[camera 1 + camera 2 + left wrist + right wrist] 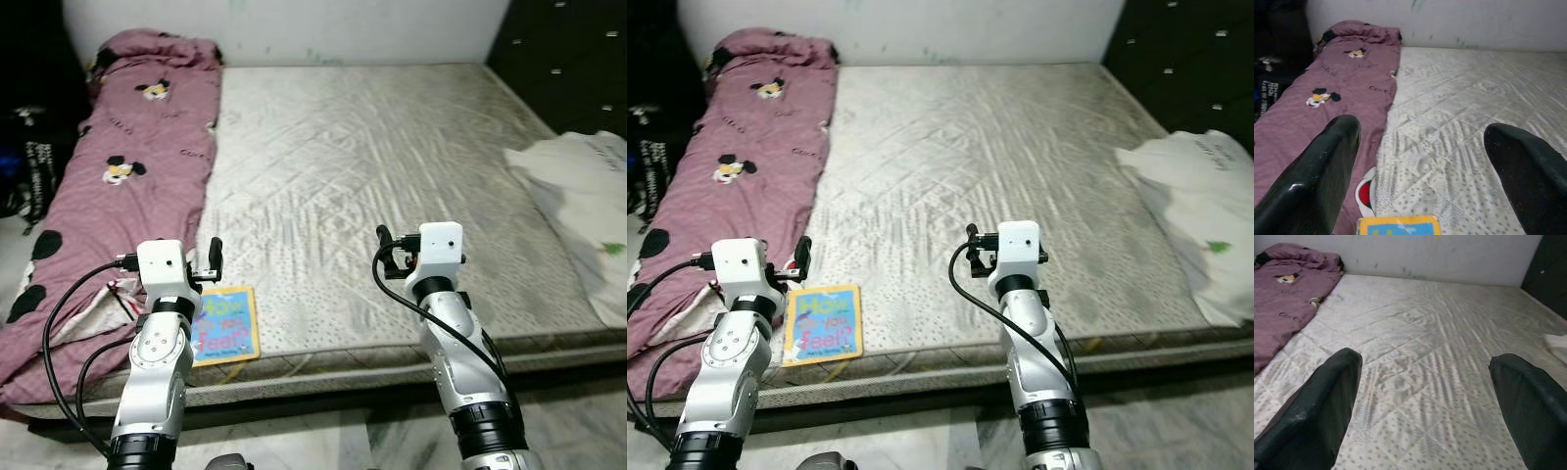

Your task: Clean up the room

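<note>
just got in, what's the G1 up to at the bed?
It stands at the foot of the bare mattress, holding nothing. The left gripper hovers open well above a children's book lying at the mattress's near edge, beside a maroon cartoon-print blanket. The right gripper is open over bare mattress. A white cloth lies at the right edge. The book looks like the likely first pick.

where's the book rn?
In the left eye view, the book lies flat at the mattress's front edge on the robot's left, beside the purple blanket and just ahead of the open left gripper.
</note>
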You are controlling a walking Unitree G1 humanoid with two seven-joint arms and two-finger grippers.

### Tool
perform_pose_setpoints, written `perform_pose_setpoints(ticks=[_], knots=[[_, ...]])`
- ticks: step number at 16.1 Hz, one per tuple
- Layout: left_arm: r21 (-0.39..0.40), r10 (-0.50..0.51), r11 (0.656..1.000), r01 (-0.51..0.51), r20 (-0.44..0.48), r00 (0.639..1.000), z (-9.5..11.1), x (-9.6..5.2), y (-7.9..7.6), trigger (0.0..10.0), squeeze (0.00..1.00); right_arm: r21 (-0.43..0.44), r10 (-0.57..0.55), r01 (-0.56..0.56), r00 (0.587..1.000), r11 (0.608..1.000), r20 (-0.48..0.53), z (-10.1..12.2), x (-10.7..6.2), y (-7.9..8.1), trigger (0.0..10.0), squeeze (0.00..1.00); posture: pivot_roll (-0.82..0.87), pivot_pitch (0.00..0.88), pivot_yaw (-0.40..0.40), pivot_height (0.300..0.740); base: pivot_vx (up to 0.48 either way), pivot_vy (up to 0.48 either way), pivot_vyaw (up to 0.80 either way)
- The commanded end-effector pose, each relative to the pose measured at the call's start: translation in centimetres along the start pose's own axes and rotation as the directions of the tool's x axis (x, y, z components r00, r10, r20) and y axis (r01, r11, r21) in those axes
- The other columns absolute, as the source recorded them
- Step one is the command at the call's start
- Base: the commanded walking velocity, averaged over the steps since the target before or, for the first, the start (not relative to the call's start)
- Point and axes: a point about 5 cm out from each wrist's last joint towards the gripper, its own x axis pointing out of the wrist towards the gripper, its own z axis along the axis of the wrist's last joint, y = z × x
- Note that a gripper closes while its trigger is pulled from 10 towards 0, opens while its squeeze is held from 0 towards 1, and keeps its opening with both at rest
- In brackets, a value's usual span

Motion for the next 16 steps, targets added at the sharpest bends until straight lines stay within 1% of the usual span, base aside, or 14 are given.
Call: perform_pose_setpoints(ticks=[1,2,5,9,11,13,16], knots=[[0.000,-0.005,1.000,0.005,0.004,1.000,0.00,0.11,0.01,10.0,0.00,0.003,-0.003,0.003,1.000,1.000,0.008,0.16,0.27,-0.01,10.0,0.00,0.02,0.000,-0.015,0.740,0.307,0.000,0.00],[-0.007,-0.006,1.000,0.006,-0.001,1.000,-0.02,0.26,-0.37,10.0,0.00,0.006,0.004,-0.004,1.000,1.000,0.003,-0.04,0.31,0.28,10.0,0.00,0.02,0.000,-0.020,0.740,0.000,0.000,0.00],[-0.008,-0.010,1.000,0.010,0.005,1.000,0.05,0.26,-0.53,10.0,0.00,0.008,0.007,-0.007,1.000,1.000,0.002,-0.10,0.37,0.37,10.0,0.00,0.02,0.000,-0.022,0.740,0.000,0.000,0.00],[-0.025,-0.008,1.000,0.008,-0.013,1.000,-0.23,0.30,-0.60,10.0,0.00,0.012,0.003,-0.003,1.000,1.000,-0.012,-0.55,0.67,0.53,10.0,0.00,0.03,0.000,-0.028,0.740,0.000,0.000,0.00],[-0.030,-0.006,1.000,0.005,-0.012,1.000,-0.18,0.32,-0.60,10.0,0.00,0.011,0.011,-0.011,1.000,1.000,-0.011,-0.52,0.78,0.71,10.0,0.00,0.04,0.000,-0.037,0.740,0.000,0.322,0.00],[-0.047,0.006,0.999,-0.007,-0.019,1.000,-0.24,0.28,-0.50,10.0,0.00,0.013,0.013,-0.013,1.000,1.000,-0.014,-0.56,0.84,0.66,10.0,0.00,0.04,0.000,-0.040,0.740,0.000,0.480,0.00],[-0.049,0.010,0.999,-0.011,-0.019,1.000,-0.27,0.23,-0.51,10.0,0.00,0.011,0.014,-0.013,1.000,1.000,-0.014,-0.67,0.85,0.61,10.0,0.00,0.04,0.000,-0.041,0.740,0.000,0.480,0.00]])
